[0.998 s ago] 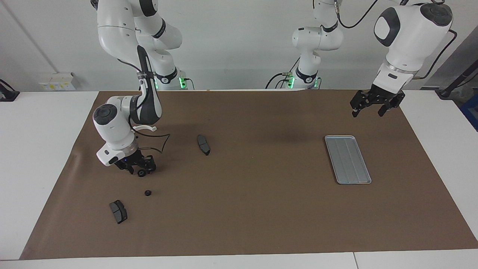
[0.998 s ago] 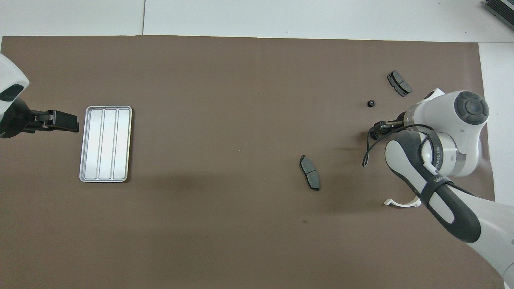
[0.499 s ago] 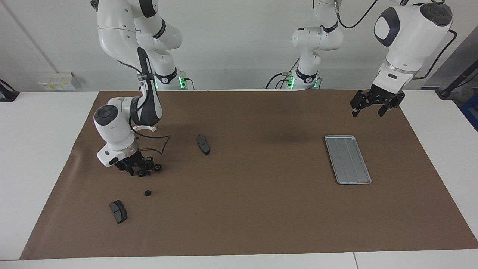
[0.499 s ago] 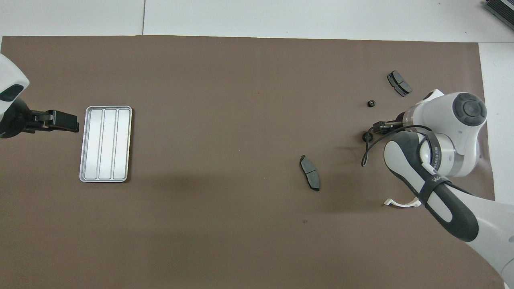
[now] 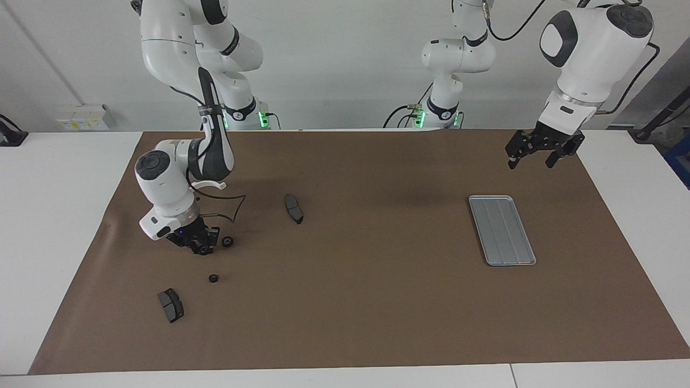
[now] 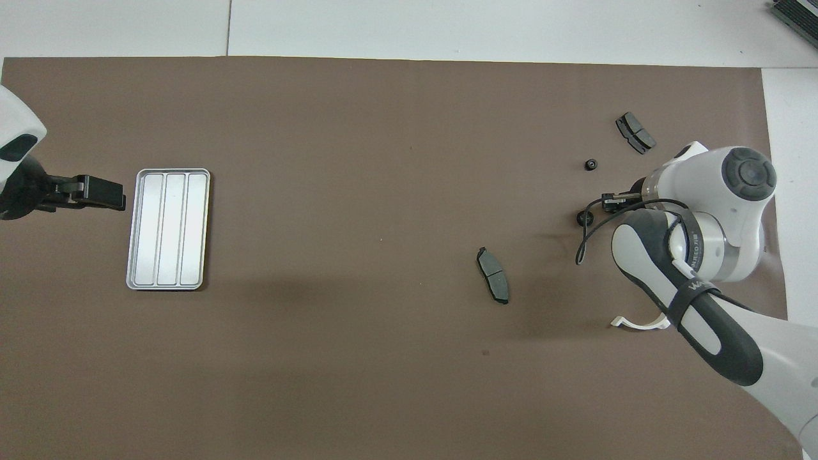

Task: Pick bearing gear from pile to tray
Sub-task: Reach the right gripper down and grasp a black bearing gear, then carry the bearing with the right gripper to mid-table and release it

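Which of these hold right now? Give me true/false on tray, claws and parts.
1. The tray holds no gear. True.
2. The left claw hangs over the tray. False: it hangs open over the mat beside the tray.
3. Two brake pads lie on the mat. True.
4. The white bracket lies in the tray. False: it lies on the mat, under the right arm.
5. The right claw is down among the gears. True.
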{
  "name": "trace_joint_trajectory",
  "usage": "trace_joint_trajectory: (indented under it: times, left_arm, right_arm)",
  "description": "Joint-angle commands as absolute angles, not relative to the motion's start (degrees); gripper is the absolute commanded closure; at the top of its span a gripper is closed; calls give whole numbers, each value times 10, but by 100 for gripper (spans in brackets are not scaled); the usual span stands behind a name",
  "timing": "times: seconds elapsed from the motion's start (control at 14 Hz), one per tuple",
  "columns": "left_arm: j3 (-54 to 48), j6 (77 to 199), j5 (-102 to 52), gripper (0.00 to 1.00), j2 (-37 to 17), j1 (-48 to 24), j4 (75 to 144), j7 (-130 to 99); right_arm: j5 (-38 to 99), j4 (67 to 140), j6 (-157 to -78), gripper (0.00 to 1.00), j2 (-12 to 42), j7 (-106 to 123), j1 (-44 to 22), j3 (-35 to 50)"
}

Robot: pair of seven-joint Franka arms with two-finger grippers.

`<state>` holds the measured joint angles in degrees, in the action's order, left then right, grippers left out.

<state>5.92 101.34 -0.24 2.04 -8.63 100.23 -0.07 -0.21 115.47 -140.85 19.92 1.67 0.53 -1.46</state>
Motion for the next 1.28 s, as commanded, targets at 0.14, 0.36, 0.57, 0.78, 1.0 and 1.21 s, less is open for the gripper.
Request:
trace_joint_trajectory:
  times: [0.14,0.36,0.57,0.78,1.0,1.21]
  left_arm:
    - [60,1013,9,0,35,-88,1018,2]
    - [60,1013,9,0,36,-88,1018,2]
    - [60,1013,9,0,36,-88,1018,2]
    - [60,1013,9,0,36,-87,1018,2]
    - [60,1013,9,0,35,-87,1018,2]
    - [60,1013,9,0,36,-87,1018,2]
  right_arm:
    - [12,1141,-1380,100,195,29,11,-11]
    - [12,1086,-1283,100,171,8,9,-5]
    - [12,1058,-1228,100,136,-62,4,36]
    - [1,1027,-1211,100,140,-196,4,103]
    - [0,1024,-1253,100,146,-315,-7,173]
    - [-18,1024,-1294,100,168,-441,-20,247]
